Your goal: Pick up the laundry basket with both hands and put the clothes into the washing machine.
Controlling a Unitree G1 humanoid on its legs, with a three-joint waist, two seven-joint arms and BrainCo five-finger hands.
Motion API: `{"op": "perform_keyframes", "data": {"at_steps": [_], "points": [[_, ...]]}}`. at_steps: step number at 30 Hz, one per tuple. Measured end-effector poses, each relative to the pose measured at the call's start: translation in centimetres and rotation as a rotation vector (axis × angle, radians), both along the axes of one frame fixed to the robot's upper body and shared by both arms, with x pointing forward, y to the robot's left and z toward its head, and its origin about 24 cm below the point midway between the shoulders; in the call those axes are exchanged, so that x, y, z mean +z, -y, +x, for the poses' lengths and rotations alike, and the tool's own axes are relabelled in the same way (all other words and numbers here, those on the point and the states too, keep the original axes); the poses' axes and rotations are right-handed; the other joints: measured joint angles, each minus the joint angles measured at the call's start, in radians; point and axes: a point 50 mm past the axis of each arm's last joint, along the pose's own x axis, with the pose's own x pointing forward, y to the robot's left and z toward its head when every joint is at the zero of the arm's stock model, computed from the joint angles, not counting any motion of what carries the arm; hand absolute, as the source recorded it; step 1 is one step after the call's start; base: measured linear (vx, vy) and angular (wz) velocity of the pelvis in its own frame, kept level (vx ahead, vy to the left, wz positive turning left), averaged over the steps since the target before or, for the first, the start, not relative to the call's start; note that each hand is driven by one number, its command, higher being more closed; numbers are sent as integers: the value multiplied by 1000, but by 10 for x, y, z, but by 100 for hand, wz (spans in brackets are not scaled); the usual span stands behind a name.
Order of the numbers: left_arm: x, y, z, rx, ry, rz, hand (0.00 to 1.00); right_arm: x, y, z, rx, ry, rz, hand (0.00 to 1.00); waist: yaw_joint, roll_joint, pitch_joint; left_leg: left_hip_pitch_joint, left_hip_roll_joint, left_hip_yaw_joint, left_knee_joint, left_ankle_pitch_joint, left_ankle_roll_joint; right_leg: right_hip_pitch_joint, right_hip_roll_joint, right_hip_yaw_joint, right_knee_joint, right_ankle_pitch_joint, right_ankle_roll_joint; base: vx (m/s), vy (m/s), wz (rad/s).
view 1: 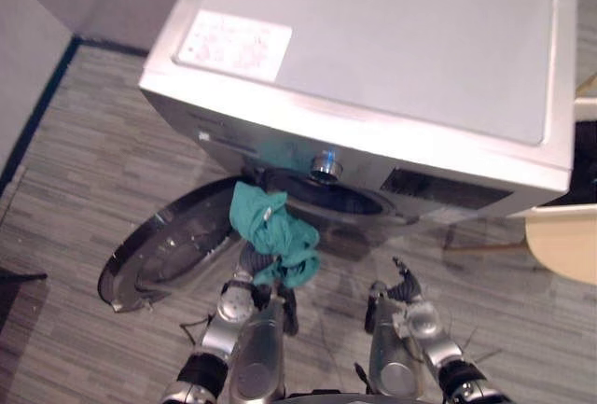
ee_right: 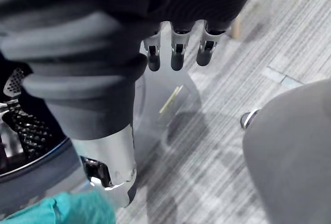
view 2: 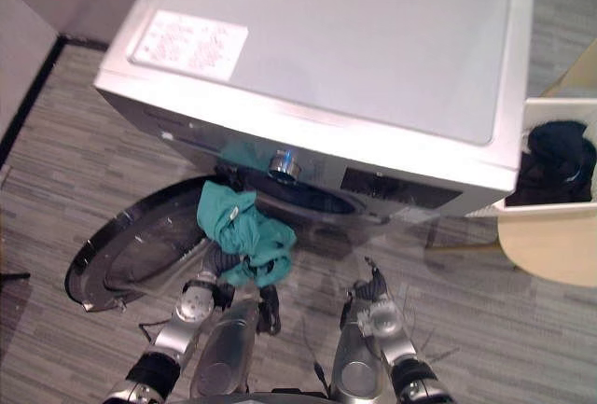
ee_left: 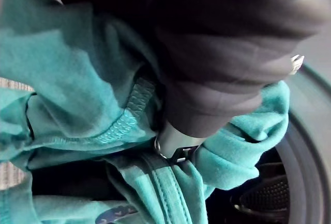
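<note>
One teal garment (view 1: 273, 231) buries the left hand (view 1: 252, 264), its grip untellable; right hand (ee_right: 176, 53) fingers hang straight, apart.

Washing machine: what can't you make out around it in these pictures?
- Left hand: hold buried under the teal fabric garment, left wrist view.
- Silver washing machine's drum: dark, hidden under its front panel, eye views.
- White laundry basket: cut off by the right eye view's edge.

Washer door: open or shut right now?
Open. The round door is swung out left of the drum opening, dark interior exposed.
</note>
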Motion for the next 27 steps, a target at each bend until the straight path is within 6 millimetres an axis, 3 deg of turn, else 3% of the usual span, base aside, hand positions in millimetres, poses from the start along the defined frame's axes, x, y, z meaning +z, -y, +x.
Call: {"op": "perform_keyframes", "data": {"at_steps": [2,5,7,10,13,14,17,19,20,22,23,24,26,27], "points": [[18,2,12,29,73,-46,100,17,-5,13,-3,91,15,0,0,-4,19,-93,35,27,127,-90,24,-114,5,32,136,-62,8,-194,29,-34],[42,6,29,70,158,-143,100,46,-19,34,8,227,46,0,1,-17,47,-246,91,54,344,-186,25,-305,26,98,335,-125,5,-216,9,-48],[63,12,38,93,230,-222,100,66,-25,45,13,315,67,0,0,-17,56,-343,129,56,442,-217,29,-413,47,123,418,-136,1,-174,-15,-49],[110,24,56,100,385,-339,100,94,-35,57,-2,441,120,0,-3,-32,80,-503,166,39,582,-253,27,-582,65,139,556,-163,-5,-120,-65,-16],[176,39,70,69,586,-463,100,119,-39,63,-57,546,239,0,-20,-43,88,-691,186,-1,725,-271,32,-769,71,148,712,-201,-15,-80,-112,4],[186,40,71,66,614,-481,100,123,-41,64,-59,562,256,0,-23,-43,89,-716,189,-7,744,-274,32,-793,72,148,731,-207,-14,-61,-109,5],[232,35,79,73,744,-526,100,147,-40,67,-65,663,298,0,-31,-48,93,-808,199,-27,820,-285,27,-889,81,162,814,-223,-21,-67,-102,0],[285,27,82,65,890,-550,100,167,-39,65,-56,757,329,0,-44,-49,93,-893,208,-47,872,-287,27,-970,87,161,869,-233,-23,-82,-109,3],[299,25,81,60,927,-555,100,171,-38,65,-57,782,333,0,-46,-53,95,-911,210,-50,882,-287,26,-987,88,161,880,-236,-24,-68,-89,2],[354,23,73,16,1079,-548,100,184,-39,65,-45,843,355,0,-62,-64,101,-975,213,-77,920,-289,23,-1037,88,148,917,-243,-29,-48,-65,5],[369,26,69,0,1119,-543,100,186,-38,65,-48,852,359,0,-63,-64,101,-992,213,-86,929,-289,23,-1047,88,143,924,-244,-32,-23,-40,8],[397,37,61,-46,1186,-530,100,190,-36,65,-56,871,371,0,-68,-72,105,-1017,212,-98,945,-287,26,-1066,86,137,941,-246,-35,-5,-27,7],[435,52,46,-101,1284,-475,100,195,-38,65,-46,890,392,0,-80,-98,111,-1044,212,-103,961,-287,26,-1089,85,135,958,-251,-39,5,-33,5],[452,58,39,-105,1334,-428,100,198,-39,64,-41,908,398,0,-86,-98,111,-1063,212,-115,973,-290,23,-1099,84,128,966,-255,-41,0,0,0]]}}
